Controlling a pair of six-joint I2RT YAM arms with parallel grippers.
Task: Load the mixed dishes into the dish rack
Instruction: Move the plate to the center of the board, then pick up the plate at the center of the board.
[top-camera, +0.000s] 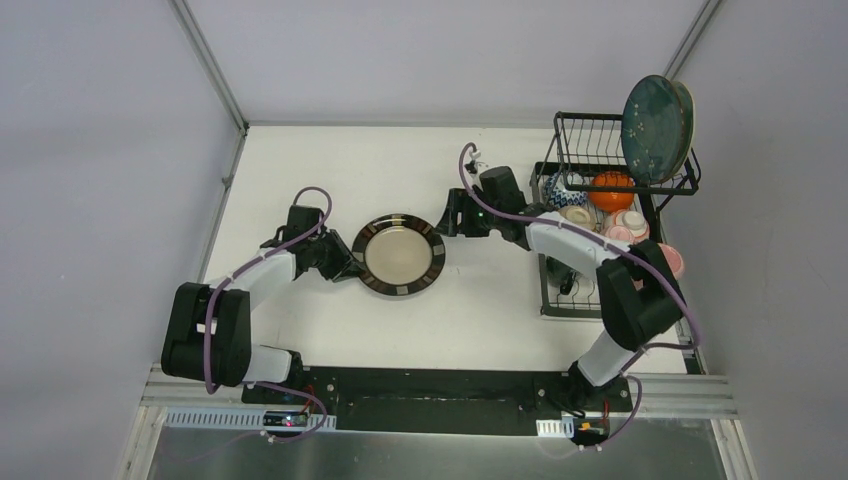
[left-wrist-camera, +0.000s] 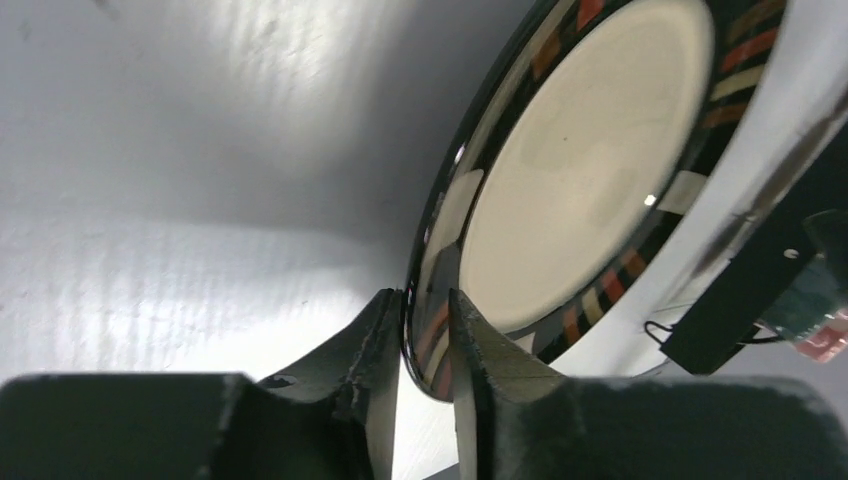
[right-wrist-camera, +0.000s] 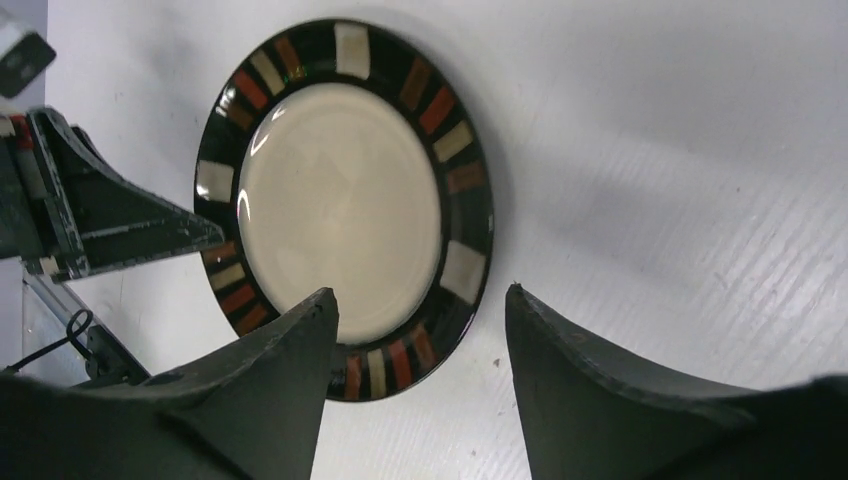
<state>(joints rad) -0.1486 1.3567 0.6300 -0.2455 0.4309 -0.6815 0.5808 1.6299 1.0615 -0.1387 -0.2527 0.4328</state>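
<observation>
White table (top-camera: 480, 310), grey walls behind. Left gripper (left-wrist-camera: 425, 300) sits at the left rim of the dark-rimmed beige plate (left-wrist-camera: 580, 170). Its jaws are narrow, one finger on each side of the rim. Cannot tell if they press or just straddle it. From the left wrist the plate looks tipped up off the table, while from the top view it reads nearly flat.

Right gripper (right-wrist-camera: 420, 300) has its jaws well apart and holds nothing. It hovers at the plate's right rim, with the striped edge lying just ahead of the gap between the fingers. The two grippers face each other across the plate (top-camera: 400, 253), mid-table.

Dish rack (top-camera: 590, 135) stands at the far right, well apart from the plate. Dark teal speckled plate (top-camera: 655, 128) stands on edge in the raised basket. Orange bowl (top-camera: 611, 190), white bowl (top-camera: 578, 213) and pink cups (top-camera: 628, 225) crowd the tier below. The right arm's forearm crosses over the rack's lower tray, hiding much of it.
</observation>
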